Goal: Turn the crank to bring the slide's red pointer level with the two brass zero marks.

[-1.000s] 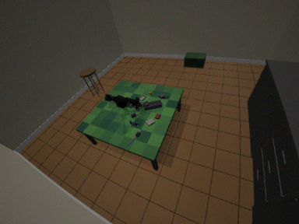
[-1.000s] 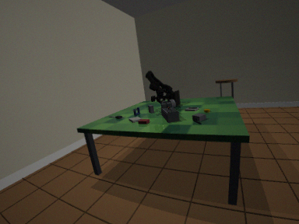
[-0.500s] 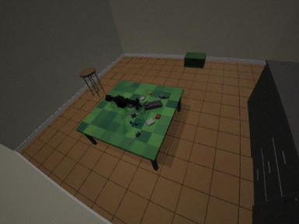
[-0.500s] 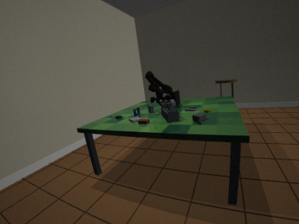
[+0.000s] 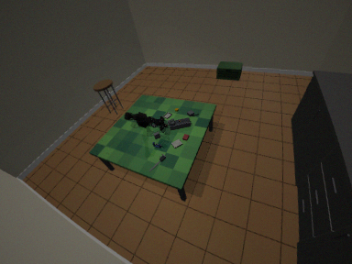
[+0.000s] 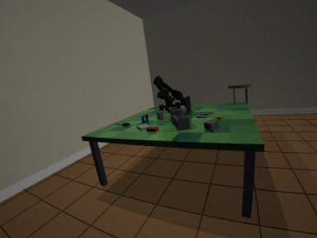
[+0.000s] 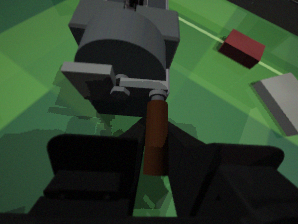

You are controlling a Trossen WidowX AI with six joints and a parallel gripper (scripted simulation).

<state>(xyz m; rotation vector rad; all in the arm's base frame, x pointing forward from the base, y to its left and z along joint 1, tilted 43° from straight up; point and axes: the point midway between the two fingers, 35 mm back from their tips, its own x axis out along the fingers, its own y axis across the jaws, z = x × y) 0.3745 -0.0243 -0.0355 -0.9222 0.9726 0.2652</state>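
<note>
The grey machine [image 5: 180, 124] [image 6: 180, 121] [image 7: 122, 30] stands on the green table, its round drum facing my gripper in the wrist view. The crank arm [image 7: 142, 83] reaches right from the drum's hub to a brown handle [image 7: 156, 122]. A flat grey plate [image 7: 89, 75] sticks out left of the hub. My gripper [image 7: 152, 122] is shut on the brown handle, with the dark fingers on both sides of it. The slide is mostly cut off at the top edge of the wrist view; the red pointer and the brass zero marks cannot be made out.
A red block [image 5: 185, 137] [image 6: 153, 129] [image 7: 242, 48] and a pale flat block [image 5: 177, 144] [image 6: 143, 127] [image 7: 281, 102] lie right of the machine in the wrist view. A grey box [image 5: 191, 113] [image 6: 210, 125] and a small yellow thing [image 5: 177, 110] [image 6: 219, 117] are on its other side.
</note>
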